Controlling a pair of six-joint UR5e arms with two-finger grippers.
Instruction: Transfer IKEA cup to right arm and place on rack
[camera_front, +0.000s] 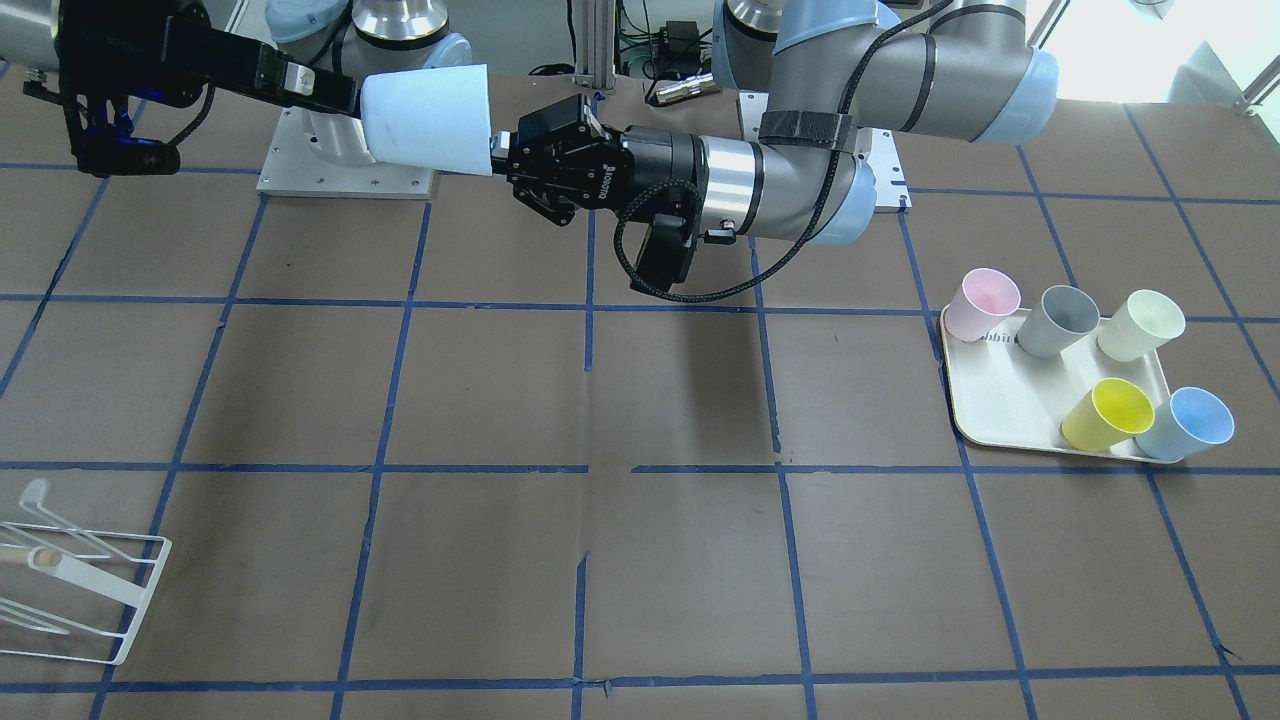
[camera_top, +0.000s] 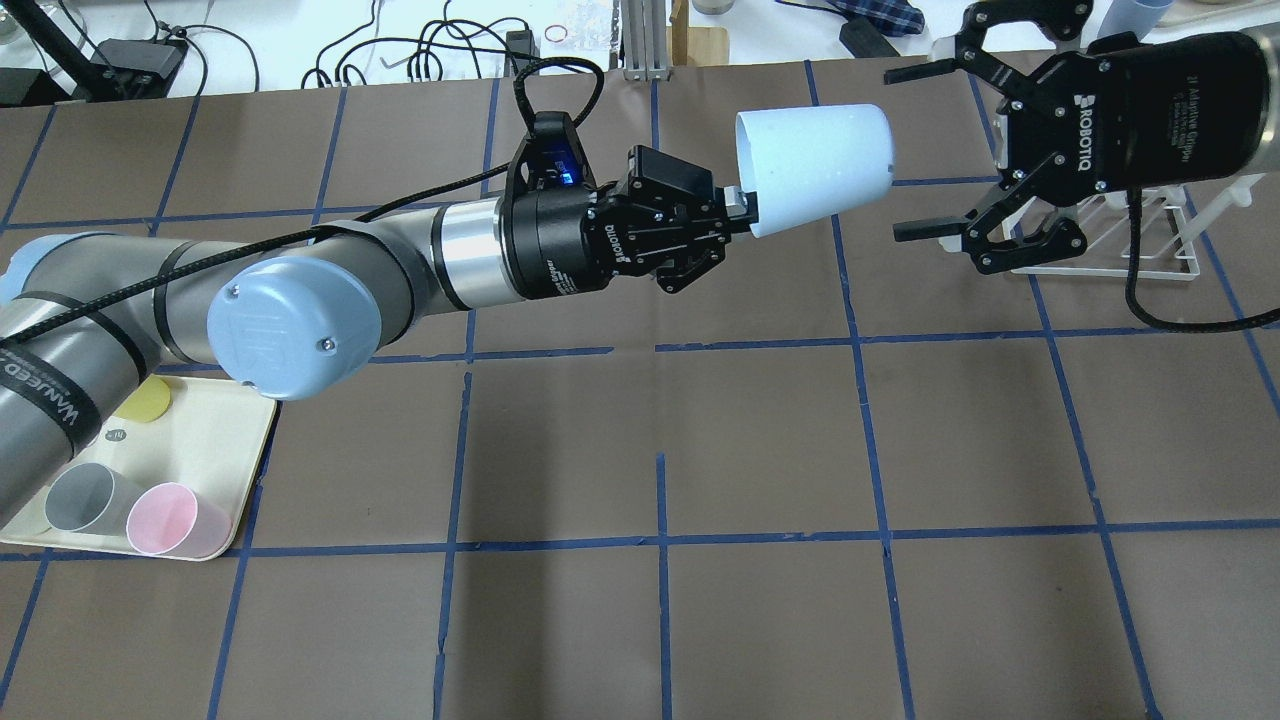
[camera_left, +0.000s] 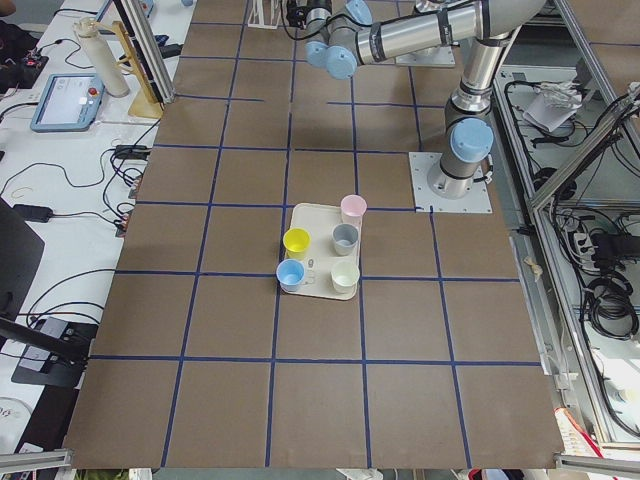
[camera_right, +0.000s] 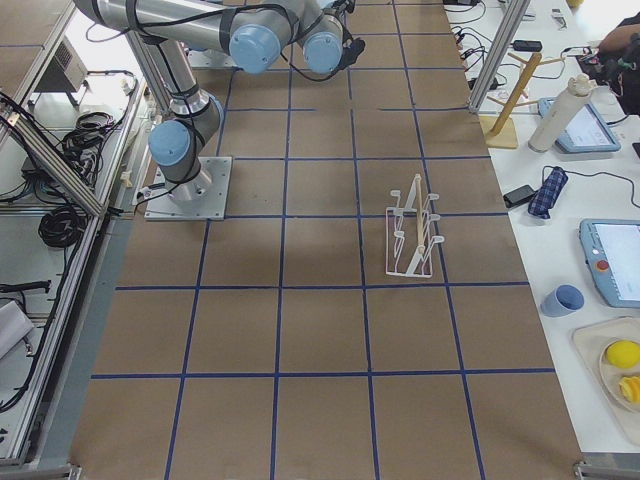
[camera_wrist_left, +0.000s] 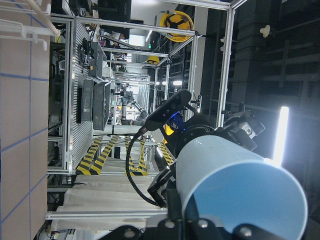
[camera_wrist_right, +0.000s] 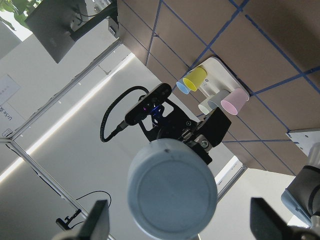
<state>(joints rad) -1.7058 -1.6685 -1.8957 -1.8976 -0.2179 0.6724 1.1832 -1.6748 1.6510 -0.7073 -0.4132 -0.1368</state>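
My left gripper (camera_top: 742, 213) is shut on the rim of the pale blue IKEA cup (camera_top: 815, 168) and holds it on its side, high over the table, with its base toward the right arm. My right gripper (camera_top: 912, 152) is open, its fingertips level with the cup's base, one on each side, and not touching it. In the right wrist view the cup's round base (camera_wrist_right: 172, 192) sits between the spread fingers (camera_wrist_right: 97, 222). The cup also shows in the front view (camera_front: 425, 118). The white wire rack (camera_top: 1120, 245) stands on the table beyond the right gripper.
A cream tray (camera_front: 1000, 400) on the robot's left side holds pink, grey, cream and yellow cups and a second blue cup (camera_front: 1190, 425). The rack also shows at the table's edge in the front view (camera_front: 70, 580).
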